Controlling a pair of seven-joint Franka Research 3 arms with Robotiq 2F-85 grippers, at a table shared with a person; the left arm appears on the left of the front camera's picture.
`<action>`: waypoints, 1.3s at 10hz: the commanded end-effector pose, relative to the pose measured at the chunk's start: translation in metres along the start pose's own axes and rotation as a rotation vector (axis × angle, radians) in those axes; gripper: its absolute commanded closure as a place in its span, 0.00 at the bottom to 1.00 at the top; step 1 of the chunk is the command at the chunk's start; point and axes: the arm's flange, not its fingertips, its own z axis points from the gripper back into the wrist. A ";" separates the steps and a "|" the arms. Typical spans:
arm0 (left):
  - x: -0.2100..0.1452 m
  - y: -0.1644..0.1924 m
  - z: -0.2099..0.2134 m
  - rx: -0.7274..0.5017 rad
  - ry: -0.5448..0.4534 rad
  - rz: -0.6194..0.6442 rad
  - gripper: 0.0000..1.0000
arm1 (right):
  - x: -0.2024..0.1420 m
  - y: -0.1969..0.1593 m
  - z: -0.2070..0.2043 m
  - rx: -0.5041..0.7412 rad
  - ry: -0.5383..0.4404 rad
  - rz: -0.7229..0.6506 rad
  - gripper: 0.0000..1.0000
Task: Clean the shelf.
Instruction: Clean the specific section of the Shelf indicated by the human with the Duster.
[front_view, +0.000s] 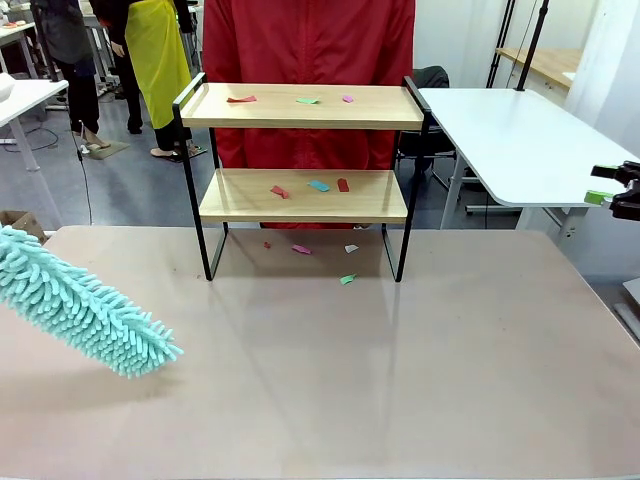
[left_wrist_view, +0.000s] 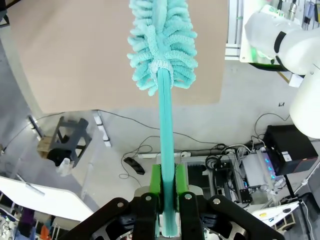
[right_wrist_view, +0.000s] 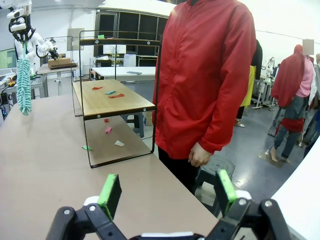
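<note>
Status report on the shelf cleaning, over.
Left hand shut on duster, right hand open. Shelf: both boards strewn with paper scraps. Person stands close behind shelf.

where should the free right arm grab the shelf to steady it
Take the shelf by the raised black rail at its right end, coming in from the robot's right with the open right end effector. That thin bar stands clear above the top board, probably easy to straddle.

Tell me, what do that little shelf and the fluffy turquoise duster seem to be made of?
Shelf: boards look like light matte wood or wood-look laminate, with faint grain showing; thin black frame, likely painted metal. Duster: soft chenille-like microfibre, judging by its plump nubs; handle smooth and slightly glossy, probably plastic.
</note>
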 end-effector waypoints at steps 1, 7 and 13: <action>-0.003 -0.001 0.002 0.007 -0.003 0.002 0.87 | 0.004 0.000 -0.002 0.000 0.014 -0.014 0.00; -0.003 -0.001 0.002 0.007 -0.003 0.002 0.87 | 0.004 0.000 -0.002 0.000 0.014 -0.014 0.00; -0.003 -0.001 0.002 0.007 -0.003 0.002 0.87 | 0.004 0.000 -0.002 0.000 0.014 -0.014 0.00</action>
